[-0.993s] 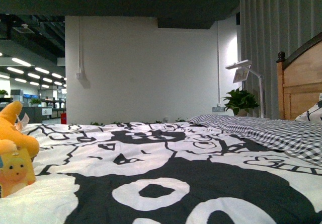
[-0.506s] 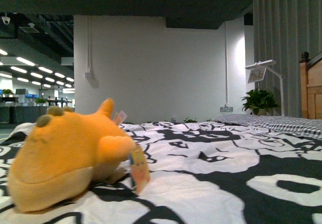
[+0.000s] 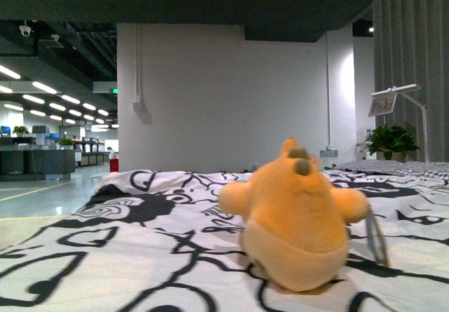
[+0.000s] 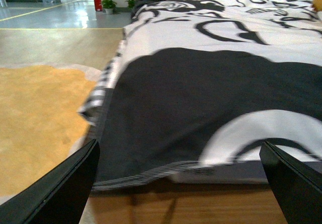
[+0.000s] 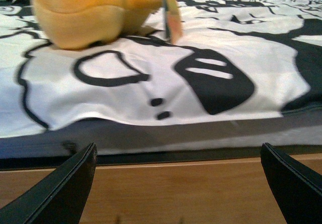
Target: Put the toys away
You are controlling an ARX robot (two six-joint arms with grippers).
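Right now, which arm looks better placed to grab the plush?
Probably right. The right gripper is open and faces the plush just ahead on the bed; the front view shows it right of centre. The left gripper, also open, faces mostly bare cover and floor.

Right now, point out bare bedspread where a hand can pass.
Free: black-and-white patterned bedspread from its left edge to the orange-yellow plush toy. A narrower bare strip lies right of its dangling tag. Crowded only around the toy.
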